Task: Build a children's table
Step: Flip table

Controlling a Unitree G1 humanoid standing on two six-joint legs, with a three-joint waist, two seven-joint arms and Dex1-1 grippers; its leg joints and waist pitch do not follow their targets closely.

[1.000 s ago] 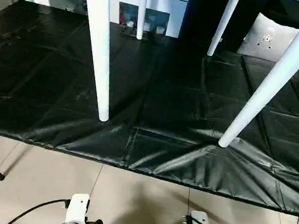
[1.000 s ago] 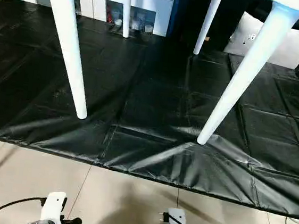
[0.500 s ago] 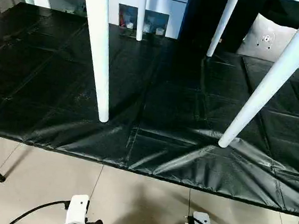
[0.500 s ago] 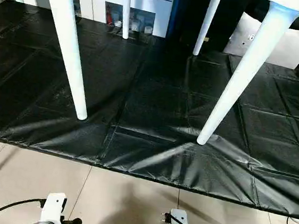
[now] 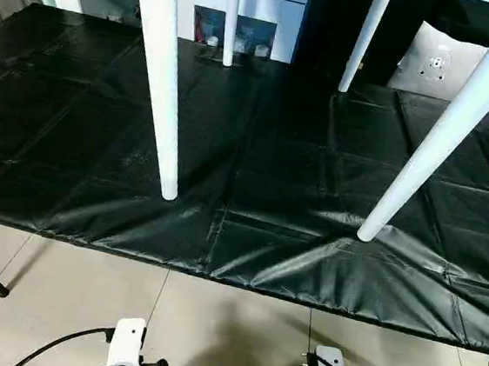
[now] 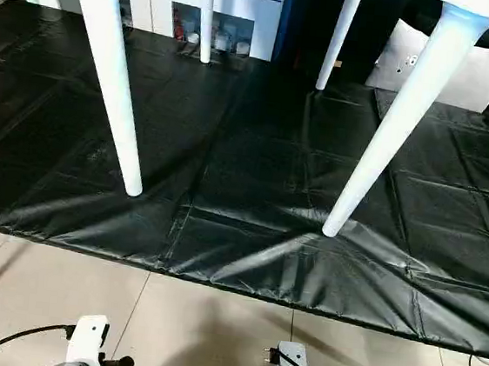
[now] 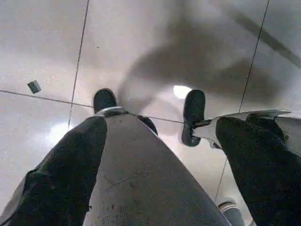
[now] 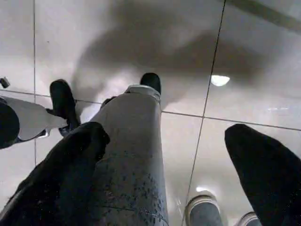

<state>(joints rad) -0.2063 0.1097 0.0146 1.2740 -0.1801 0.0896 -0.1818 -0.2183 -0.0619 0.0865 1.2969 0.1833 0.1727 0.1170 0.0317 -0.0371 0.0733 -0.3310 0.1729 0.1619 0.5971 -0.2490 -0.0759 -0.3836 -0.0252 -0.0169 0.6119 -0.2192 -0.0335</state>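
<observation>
We count four long tapered white plastic legs, all standing on the wrinkled black mat point(image 5: 300, 154) spread over a raised work table: the children's table point(image 5: 164, 78) is up on its feet. Two legs stand near us, two further back by the white cabinet with glass doors point(image 5: 244, 17). Our left pincer point(image 7: 157, 155) and right pincer point(image 8: 174, 174) both hang over the floor tiles, fingers spread apart, holding nothing.
</observation>
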